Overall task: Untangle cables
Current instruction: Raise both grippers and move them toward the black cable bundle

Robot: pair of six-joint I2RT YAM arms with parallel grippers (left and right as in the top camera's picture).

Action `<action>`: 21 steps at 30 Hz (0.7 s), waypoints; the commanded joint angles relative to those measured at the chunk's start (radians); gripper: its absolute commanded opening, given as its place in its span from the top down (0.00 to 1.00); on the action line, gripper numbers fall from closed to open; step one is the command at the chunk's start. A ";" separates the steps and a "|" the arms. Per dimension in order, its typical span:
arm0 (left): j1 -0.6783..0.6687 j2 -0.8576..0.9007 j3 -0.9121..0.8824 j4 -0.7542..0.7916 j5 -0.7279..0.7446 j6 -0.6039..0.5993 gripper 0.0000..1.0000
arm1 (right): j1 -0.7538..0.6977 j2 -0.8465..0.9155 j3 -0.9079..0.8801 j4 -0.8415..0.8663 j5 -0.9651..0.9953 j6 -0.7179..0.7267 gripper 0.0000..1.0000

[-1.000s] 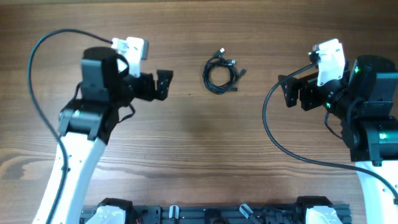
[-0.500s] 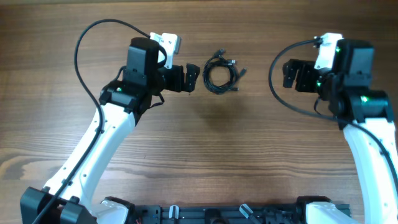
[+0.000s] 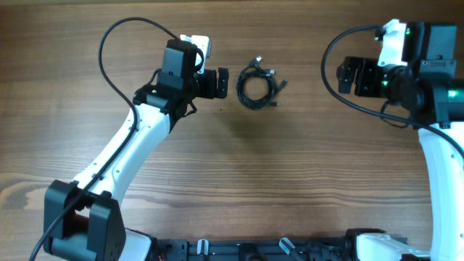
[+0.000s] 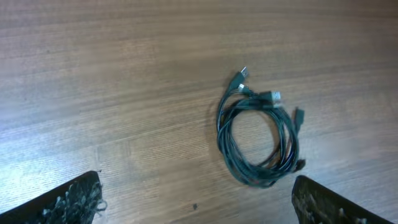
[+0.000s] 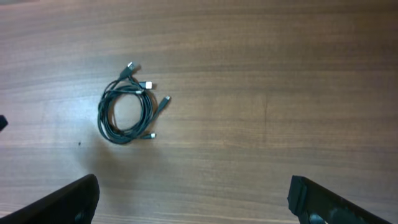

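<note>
The cables (image 3: pixel 259 83) lie as one small coil of thin black cords with plug ends sticking out at its top, on the wooden table at the upper middle. My left gripper (image 3: pixel 217 83) is open and empty just left of the coil, not touching it. In the left wrist view the cables (image 4: pixel 258 137) lie between and ahead of the two fingers. My right gripper (image 3: pixel 349 75) is open and empty, well to the right of the coil. In the right wrist view the cables (image 5: pixel 127 112) lie far off at the left.
The wooden table (image 3: pixel 239 174) is bare around the coil. A thick black wire (image 3: pixel 119 43) loops off the left arm, another (image 3: pixel 341 94) off the right arm. A dark rail (image 3: pixel 254 250) runs along the front edge.
My left gripper has moved right and down toward the coil, stopping just beside it. My right arm has moved toward the far edge and shifted slightly right. The cables have not moved.
</note>
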 commanded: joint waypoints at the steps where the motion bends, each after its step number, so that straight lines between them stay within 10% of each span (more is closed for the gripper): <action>1: -0.001 0.005 0.035 0.019 0.036 0.005 0.00 | -0.004 0.041 0.016 -0.034 0.001 -0.006 0.00; 21: -0.147 0.161 0.042 0.104 0.106 0.028 0.00 | -0.004 0.041 0.016 0.035 0.098 -0.115 0.00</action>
